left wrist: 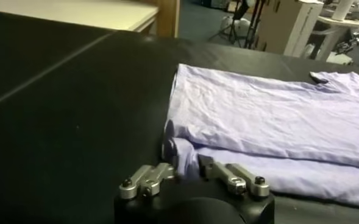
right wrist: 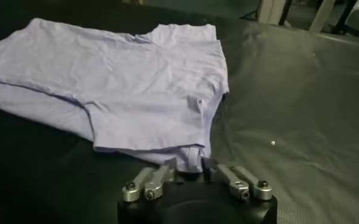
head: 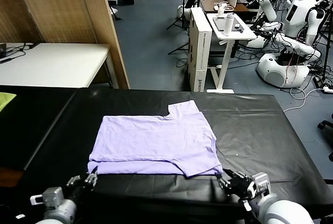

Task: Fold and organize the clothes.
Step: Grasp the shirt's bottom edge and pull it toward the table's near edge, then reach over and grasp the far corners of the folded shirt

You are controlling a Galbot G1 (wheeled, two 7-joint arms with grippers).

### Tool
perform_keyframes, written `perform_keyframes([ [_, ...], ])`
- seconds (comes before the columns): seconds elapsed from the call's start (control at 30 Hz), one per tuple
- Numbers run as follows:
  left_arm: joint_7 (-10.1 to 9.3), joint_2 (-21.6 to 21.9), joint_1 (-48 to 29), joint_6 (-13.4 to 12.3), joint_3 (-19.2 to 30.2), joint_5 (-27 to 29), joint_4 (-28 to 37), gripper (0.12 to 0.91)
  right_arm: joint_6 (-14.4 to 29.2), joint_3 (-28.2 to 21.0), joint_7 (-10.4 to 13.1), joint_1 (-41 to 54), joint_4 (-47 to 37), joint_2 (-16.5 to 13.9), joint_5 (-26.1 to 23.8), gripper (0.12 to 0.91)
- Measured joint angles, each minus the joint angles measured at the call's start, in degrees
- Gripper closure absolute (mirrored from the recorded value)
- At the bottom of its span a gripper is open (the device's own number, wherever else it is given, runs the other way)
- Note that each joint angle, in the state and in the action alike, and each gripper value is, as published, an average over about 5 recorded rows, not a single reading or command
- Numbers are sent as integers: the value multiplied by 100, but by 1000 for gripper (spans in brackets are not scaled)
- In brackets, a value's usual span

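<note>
Our T-shirt (head: 156, 145) lies flat mid-table on the black table cover (head: 260, 125), partly folded, long axis running left to right, one sleeve pointing away from us. Its near edge sits just ahead of both tools — left gripper (head: 89, 179) at the near-left corner, right gripper (head: 227, 178) at the near-right. Both look parted, gripping nothing — each equally near its own corner

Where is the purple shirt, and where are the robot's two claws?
T-shirt (head: 156, 143), head view, middle of the folded top layer.
left gripper (head: 89, 178), head view, between its fingertips by the shirt's near left corner.
right gripper (head: 225, 179), head view, between its fingertips by the shirt's near right corner.
</note>
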Motion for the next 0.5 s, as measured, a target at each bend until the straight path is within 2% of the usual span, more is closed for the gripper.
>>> perform_keyframes([
  [0.03,-3,13,-28,0,0,-3,22,191,0,19,1,5,16,11,10,120],
  [0.13,-21,58,-149,1,3,-31,123,132,0,78,4,30,52,32,53,118],
  [0.5,-73,191,-722,10,116,-162,581,123,1,182,35,259,-9,51,170,118],
])
